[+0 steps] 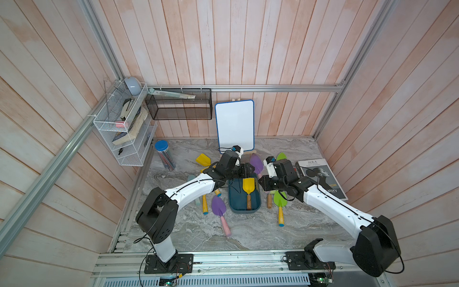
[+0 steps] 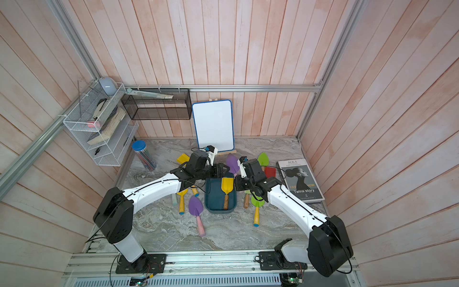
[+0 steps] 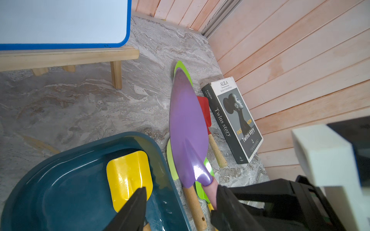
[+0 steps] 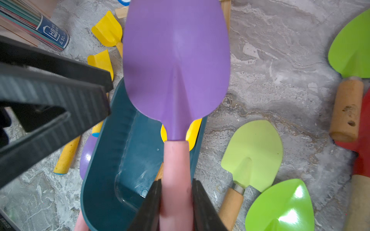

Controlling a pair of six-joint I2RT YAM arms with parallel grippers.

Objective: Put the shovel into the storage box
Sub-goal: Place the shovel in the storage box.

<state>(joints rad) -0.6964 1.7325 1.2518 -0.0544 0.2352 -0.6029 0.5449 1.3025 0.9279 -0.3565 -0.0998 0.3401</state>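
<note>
We find the right fingers (image 4: 202,202) clamped on the purple shovel (image 4: 176,60) at its pink handle; its long axis runs straight ahead of them, blade overhanging the end of the storage box (image 4: 100,200) beneath; the left fingers (image 4: 60,96) stand apart, empty.

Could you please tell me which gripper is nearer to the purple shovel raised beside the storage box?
Right. The right gripper is shut on the pink handle of the purple shovel; the left gripper hangs open beside its blade, over the far end of the storage box.
</note>
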